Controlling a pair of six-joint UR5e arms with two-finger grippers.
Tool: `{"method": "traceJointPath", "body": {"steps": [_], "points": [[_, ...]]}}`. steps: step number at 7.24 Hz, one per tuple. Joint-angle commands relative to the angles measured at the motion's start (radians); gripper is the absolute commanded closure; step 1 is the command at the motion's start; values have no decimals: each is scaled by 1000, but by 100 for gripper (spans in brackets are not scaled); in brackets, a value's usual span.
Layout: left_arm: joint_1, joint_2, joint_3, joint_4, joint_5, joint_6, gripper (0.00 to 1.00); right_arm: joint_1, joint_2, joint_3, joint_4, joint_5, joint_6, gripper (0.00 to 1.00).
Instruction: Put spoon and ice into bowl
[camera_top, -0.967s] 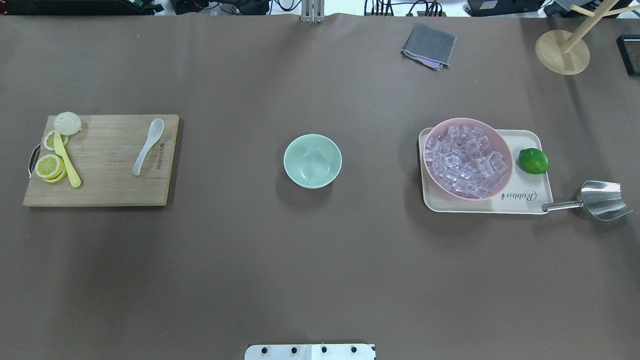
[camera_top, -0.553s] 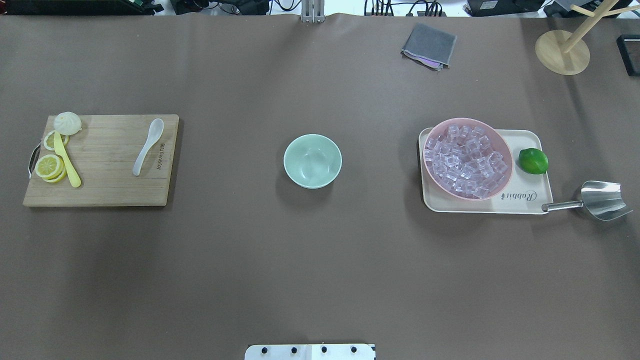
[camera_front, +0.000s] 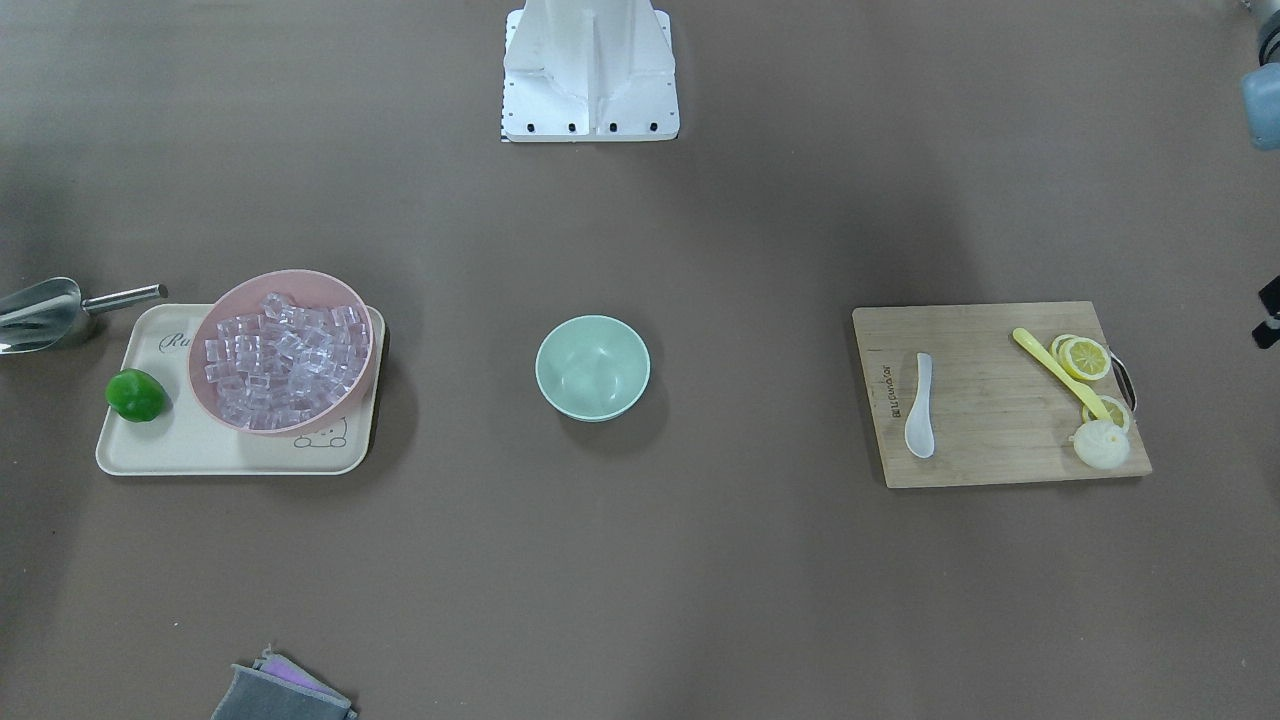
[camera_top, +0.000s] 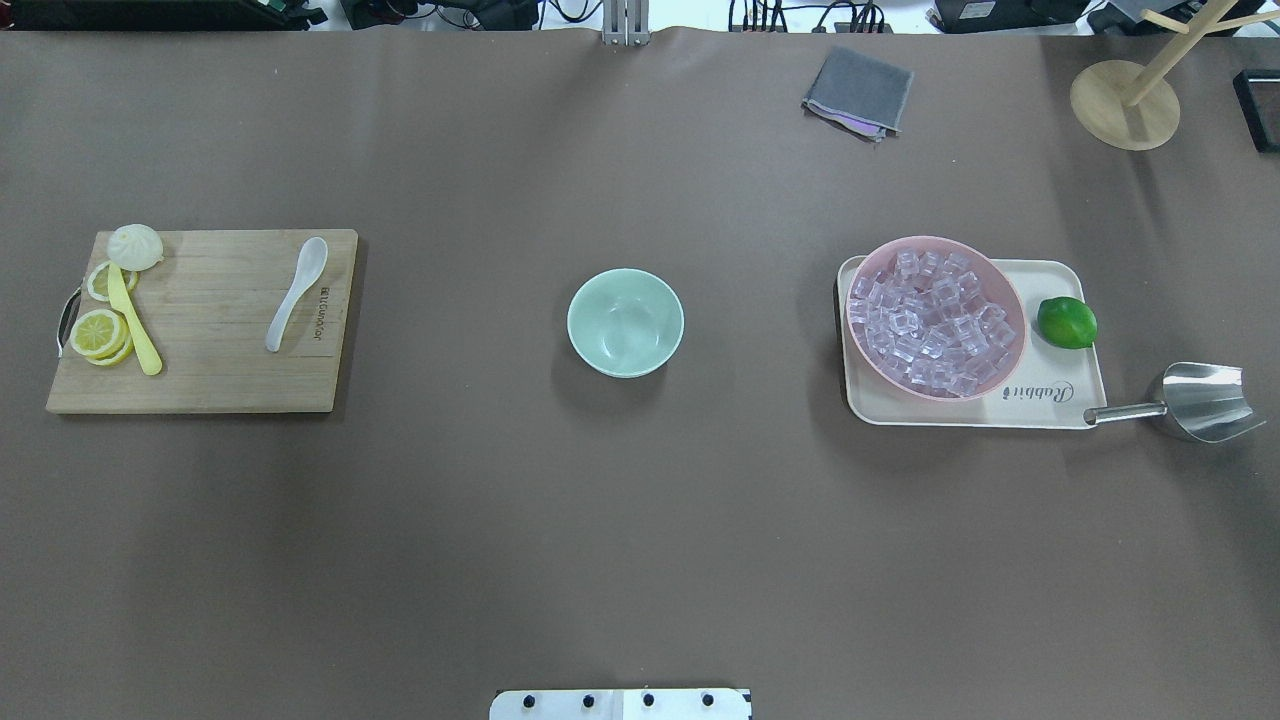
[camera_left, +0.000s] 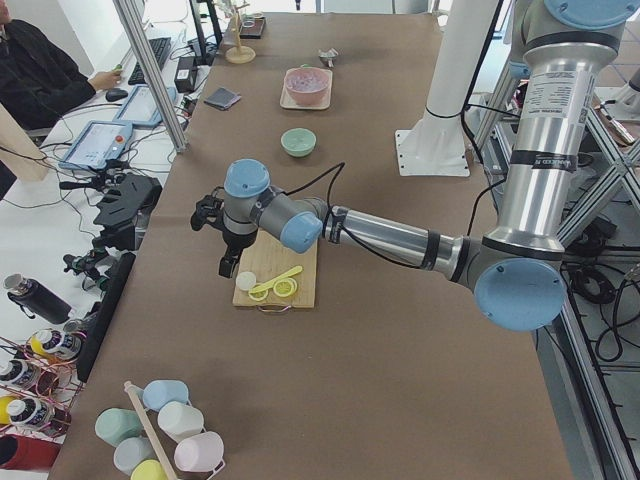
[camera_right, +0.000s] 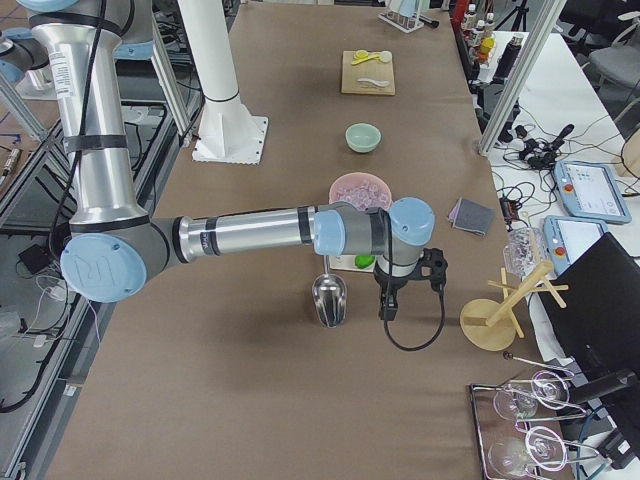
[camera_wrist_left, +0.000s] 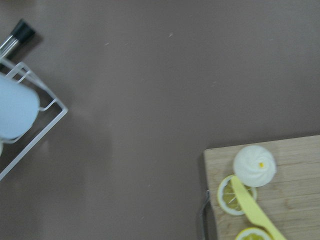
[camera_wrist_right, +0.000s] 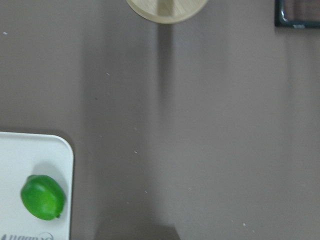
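Nothing's moved since 1 s ago: spoon (camera_top: 297, 293) on cutting board (camera_top: 210, 380), ice (camera_top: 935, 315) in pink bowl (camera_top: 935, 240). Can't tell if left tool (camera_left: 229, 266) or right tool (camera_right: 386, 308) is apart.

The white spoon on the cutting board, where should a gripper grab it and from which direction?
Take the spoon at mid-handle, straight down from above, fingers closing across its narrow width. It lies flat on the cutting board, and the handle is slim and clear of the yellow knife; the scoop looks wider and rounded.
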Motion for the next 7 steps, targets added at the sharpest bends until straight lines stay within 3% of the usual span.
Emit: {"method": "traceJointPath", "body": {"steps": [1, 3, 4, 5, 7], "points": [[113, -56, 14, -90, 6, -68, 2, -103, 82, -18, 47, 2, 42, 0], [225, -85, 29, -180, 53, -276, 2, -123, 64, -62, 205, -1, 62, 0], [356, -85, 35, -276, 208, -435, 2, -149, 65, -63, 237, 4, 133, 0], [450, -88, 38, -292, 313, -494, 2, -168, 68, -63, 288, 2, 184, 0], [511, -87, 57, -296, 337, -501, 2, -183, 70, -56, 349, 5, 235, 0]]}}
